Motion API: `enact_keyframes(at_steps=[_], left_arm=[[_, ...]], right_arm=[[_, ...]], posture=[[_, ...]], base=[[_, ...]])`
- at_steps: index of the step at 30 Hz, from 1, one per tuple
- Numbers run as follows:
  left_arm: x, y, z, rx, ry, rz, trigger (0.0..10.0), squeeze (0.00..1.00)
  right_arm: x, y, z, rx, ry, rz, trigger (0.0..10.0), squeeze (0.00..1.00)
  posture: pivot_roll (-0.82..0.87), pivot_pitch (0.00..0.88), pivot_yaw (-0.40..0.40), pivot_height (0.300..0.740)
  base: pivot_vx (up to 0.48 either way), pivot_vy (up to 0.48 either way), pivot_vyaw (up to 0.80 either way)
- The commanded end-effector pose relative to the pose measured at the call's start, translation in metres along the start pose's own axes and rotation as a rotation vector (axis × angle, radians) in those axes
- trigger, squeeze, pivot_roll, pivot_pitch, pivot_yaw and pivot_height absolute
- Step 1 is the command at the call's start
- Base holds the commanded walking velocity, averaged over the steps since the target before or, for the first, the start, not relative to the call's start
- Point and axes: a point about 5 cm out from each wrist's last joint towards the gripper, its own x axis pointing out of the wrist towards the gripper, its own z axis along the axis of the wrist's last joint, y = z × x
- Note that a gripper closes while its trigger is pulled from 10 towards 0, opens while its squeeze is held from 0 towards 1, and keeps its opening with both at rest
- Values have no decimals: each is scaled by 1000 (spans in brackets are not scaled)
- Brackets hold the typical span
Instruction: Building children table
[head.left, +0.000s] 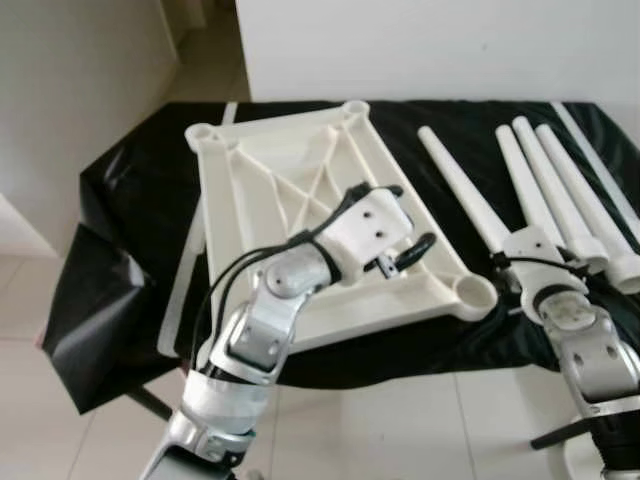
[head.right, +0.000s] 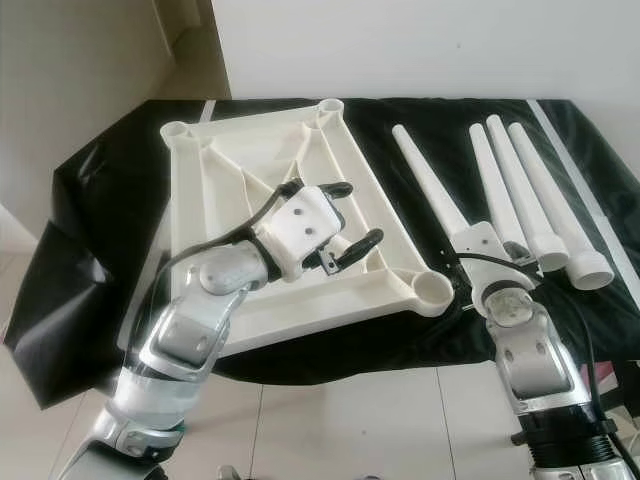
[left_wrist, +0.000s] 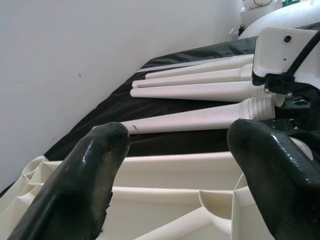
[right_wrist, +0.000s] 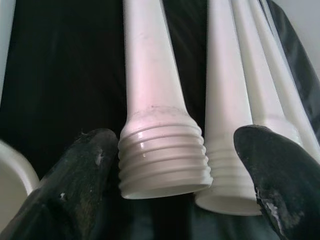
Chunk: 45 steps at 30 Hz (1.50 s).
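The white plastic tabletop (head.left: 260, 170) lies upside down on the black-covered table, ribs up, with a round socket (head.left: 477, 293) at its near right corner. My left gripper (head.left: 410, 215) hovers open over the tabletop's right side, nothing between its fingers (left_wrist: 95, 165). Several white tapered legs (head.left: 545, 180) lie side by side to the right. My right gripper (right_wrist: 177, 137) is open at the near end of the leftmost leg (head.left: 460, 190). Its fingers (right_wrist: 80, 170) straddle that leg's threaded end (right_wrist: 162, 160) and the neighbouring leg's end without closing on them.
The black cloth (head.left: 130, 200) hangs over the table's left and front edges. A white wall (head.left: 420, 40) runs behind the table. Pale tiled floor (head.left: 400, 420) lies in front. A narrow white strip (head.left: 185, 270) rests along the tabletop's left side.
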Motion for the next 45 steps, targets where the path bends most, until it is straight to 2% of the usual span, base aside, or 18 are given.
enact_keyframes(at_steps=[1,3,4,6,7,10,12,13,18,24,35,36,37,38,39,40,43,45], left_arm=[[1,3,1,3,-3,70,10000,0],[0,3,1,2,-3,68,10000,0],[0,3,1,2,-3,68,10000,0],[0,3,1,2,-3,67,10000,0],[0,3,1,2,-3,67,10000,0],[0,3,1,1,-1,66,10000,0],[0,3,1,1,-1,66,10000,0],[0,3,1,1,-1,66,10000,0],[0,3,1,0,-1,67,10000,0],[-1,4,1,2,1,68,10000,0],[-1,3,2,3,0,66,10000,0],[0,3,2,3,-1,65,10000,0],[0,3,2,3,-1,65,10000,0],[0,2,2,3,-2,65,10000,0],[0,2,2,3,-2,65,10000,0],[0,2,2,3,-2,65,10000,0],[0,2,2,3,-2,65,10000,0],[0,2,3,2,-4,64,10000,0]], right_arm=[[-3,4,1,95,-10,29,10000,0],[-4,1,-2,268,-8,20,10000,0],[-4,1,-2,268,-8,20,10000,0],[-5,-1,-6,355,-5,9,10000,0],[-5,-1,-6,355,-5,9,10000,0],[-4,-1,-14,449,1,24,10000,0],[-4,-1,-14,449,1,24,10000,0],[-3,-2,-16,480,4,25,10000,0],[2,-15,-20,512,-9,-18,10000,0],[9,-19,-25,533,5,-17,10000,0],[19,-4,-32,541,14,48,9843,0],[19,-4,-32,539,14,49,6431,0],[19,-4,-32,539,14,49,6431,0],[20,-3,-32,535,12,52,3765,0],[20,-3,-32,535,12,52,3765,0],[20,-3,-32,533,9,54,118,0],[21,-3,-32,532,6,54,0,0],[18,-6,-28,465,-8,44,0,0]], posture=[[-60,81,38,740],[-59,88,40,740],[-59,88,40,740],[-58,91,41,740],[-58,91,41,740],[-58,92,41,740],[-58,92,41,740],[-59,93,42,740],[-58,91,43,740],[-53,88,45,740],[-49,83,48,740],[-48,81,47,740],[-48,81,47,740],[-48,81,46,740],[-48,81,46,740],[-48,80,46,740],[-48,79,46,740],[-53,74,47,740]], base=[[0,0,0],[0,0,0],[0,0,0],[0,0,0],[0,0,0],[0,0,0],[0,0,0],[0,0,0],[0,0,0],[0,0,0],[0,0,0],[0,0,0],[0,0,0],[0,0,0],[0,0,0],[0,0,0],[0,0,0],[0,0,0]])
